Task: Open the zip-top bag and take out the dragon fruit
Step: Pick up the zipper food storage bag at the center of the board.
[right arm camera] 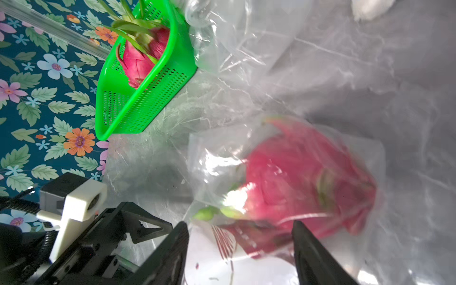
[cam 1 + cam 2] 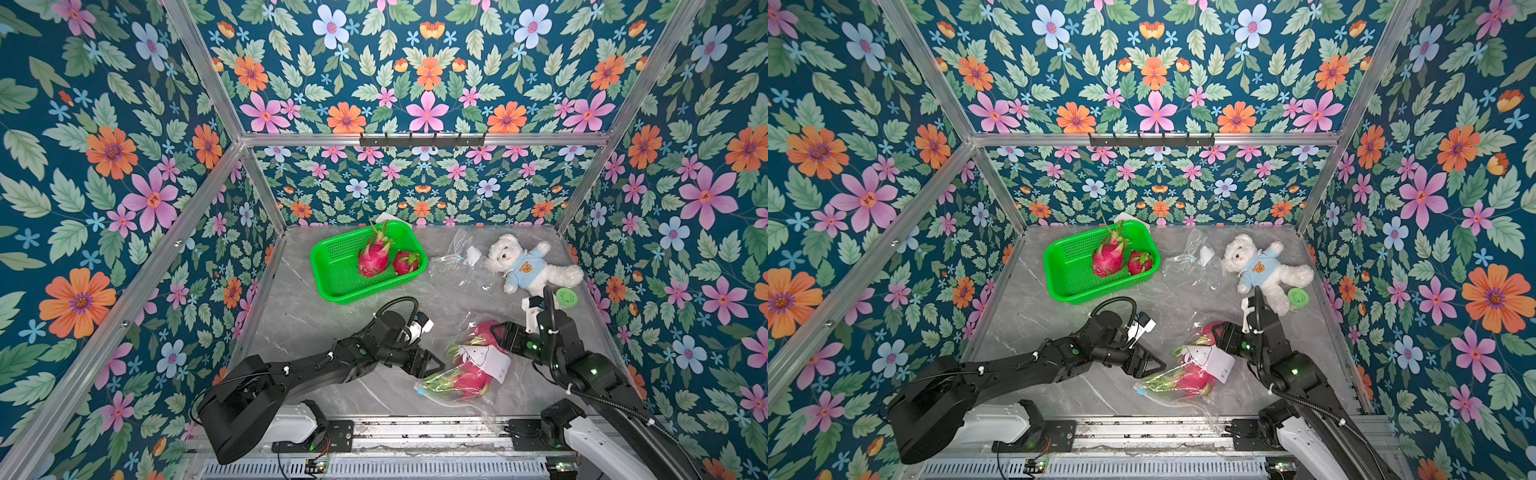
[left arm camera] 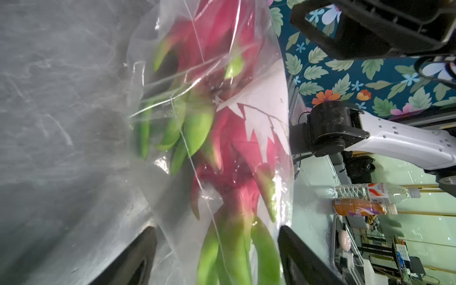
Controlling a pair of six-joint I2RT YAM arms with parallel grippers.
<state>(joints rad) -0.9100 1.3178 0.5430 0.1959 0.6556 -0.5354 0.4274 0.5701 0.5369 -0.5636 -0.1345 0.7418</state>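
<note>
The clear zip-top bag lies near the table's front, with two pink dragon fruit and a white label inside. My left gripper is open, its jaws standing either side of the bag's end and the green scales, with a gap on one side. My right gripper straddles the bagged fruit at the far end; whether its fingers press it is unclear.
A green basket at the back holds two more dragon fruit. An empty clear bag, a white teddy bear and a green lid lie at the back right.
</note>
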